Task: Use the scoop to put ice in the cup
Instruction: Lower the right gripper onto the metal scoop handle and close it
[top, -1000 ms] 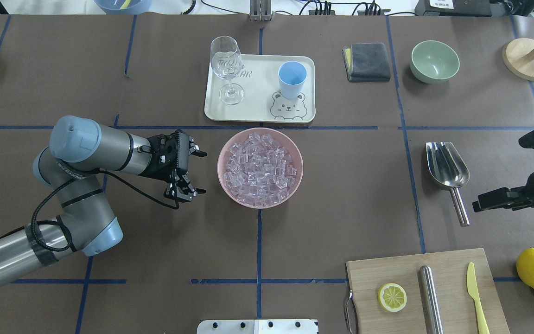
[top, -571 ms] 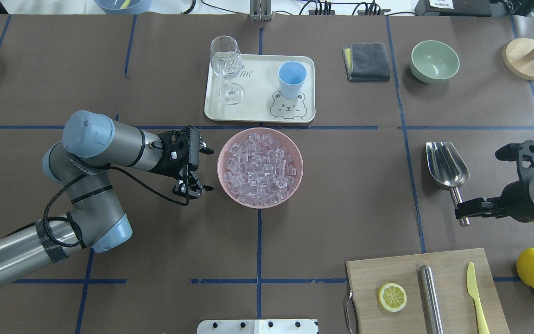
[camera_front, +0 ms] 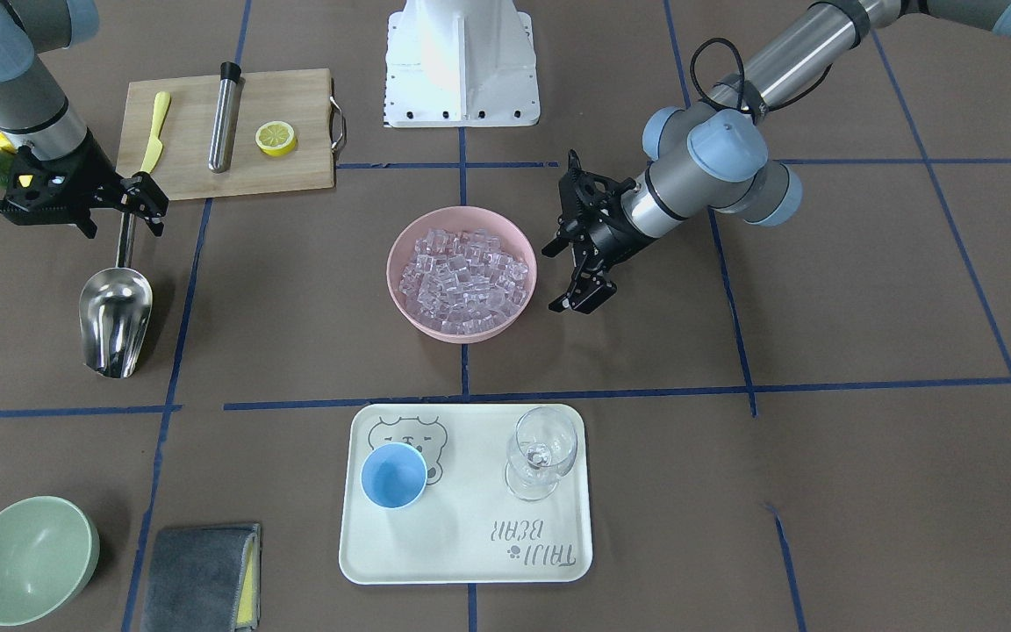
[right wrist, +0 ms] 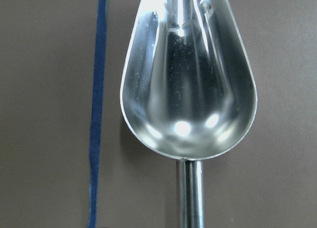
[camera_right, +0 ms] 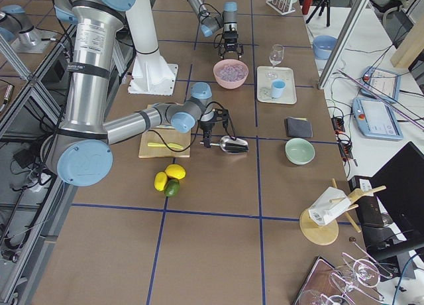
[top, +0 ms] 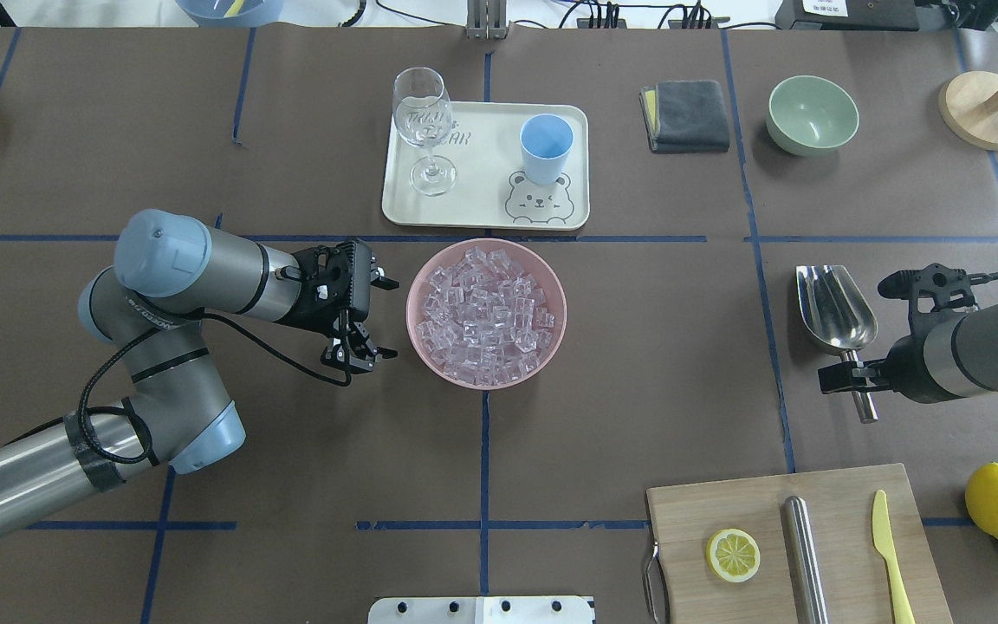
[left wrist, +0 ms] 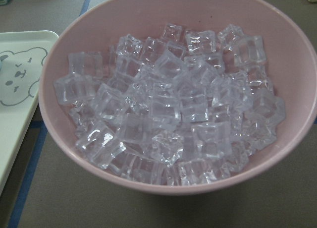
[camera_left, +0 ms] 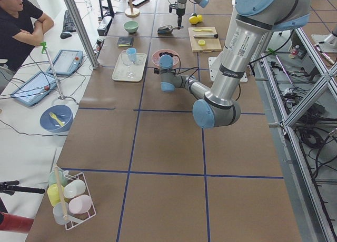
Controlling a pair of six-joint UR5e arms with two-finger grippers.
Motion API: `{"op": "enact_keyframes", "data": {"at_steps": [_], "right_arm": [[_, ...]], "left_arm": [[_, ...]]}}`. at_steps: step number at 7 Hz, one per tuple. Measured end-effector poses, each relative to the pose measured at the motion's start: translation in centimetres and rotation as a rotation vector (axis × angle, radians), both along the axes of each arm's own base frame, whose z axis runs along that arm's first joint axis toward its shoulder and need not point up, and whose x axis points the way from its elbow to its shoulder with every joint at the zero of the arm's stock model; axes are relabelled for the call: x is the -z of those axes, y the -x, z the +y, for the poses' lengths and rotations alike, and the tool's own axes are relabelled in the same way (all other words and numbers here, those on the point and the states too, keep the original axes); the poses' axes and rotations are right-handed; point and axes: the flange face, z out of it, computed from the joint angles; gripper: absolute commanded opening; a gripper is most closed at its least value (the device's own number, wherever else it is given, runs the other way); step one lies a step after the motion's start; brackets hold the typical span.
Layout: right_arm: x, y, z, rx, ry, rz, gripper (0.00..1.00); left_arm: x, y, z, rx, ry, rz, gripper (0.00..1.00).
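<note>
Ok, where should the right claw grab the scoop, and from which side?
By the thin bar handle, from straight above, closing across it. The scoop lies flat, trough up, and its trough looks too wide to grip; the handle sits below the open right claw.

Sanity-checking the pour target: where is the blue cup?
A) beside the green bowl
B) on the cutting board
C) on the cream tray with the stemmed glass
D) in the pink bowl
C: the cup stands on the tray, beside the stemmed glass.
</note>
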Motion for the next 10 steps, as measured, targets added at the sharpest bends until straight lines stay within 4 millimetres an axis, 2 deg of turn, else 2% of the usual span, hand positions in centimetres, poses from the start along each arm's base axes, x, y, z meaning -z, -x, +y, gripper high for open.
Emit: {"op": "enact_keyframes", "data": {"at_steps": [1,2,3,6,7,10], "right_arm": [[-0.5,0.8,-0.2,0.006,0.002,0.008,0.81],[-1.0,1.3,-0.3,0.01,0.006,0.016,0.32],[-1.3,1.4,-0.4,0.013,0.006,0.018,0.0],[-1.4,1.1,-0.2,0.024,-0.009,-0.002,0.0],[-0.6,0.8,-0.1,0.026,-0.016,-0.017,0.0],[5.4,-1.6,1.5,0.095,-0.135,-0.107,0.0]], "left_arm": [[0.0,0.0,0.0,0.001,0.0,0.0,1.0],[-0.1,0.1,0.0,0.002,0.001,0.0,1.0],[-0.1,0.1,0.0,0.003,0.003,-0.001,1.0],[-0.2,0.0,0.0,0.003,0.006,-0.003,1.0],[-0.2,0.0,0.0,0.003,0.007,-0.004,1.0],[-0.3,0.0,-0.1,0.005,0.017,-0.01,1.0]]}}
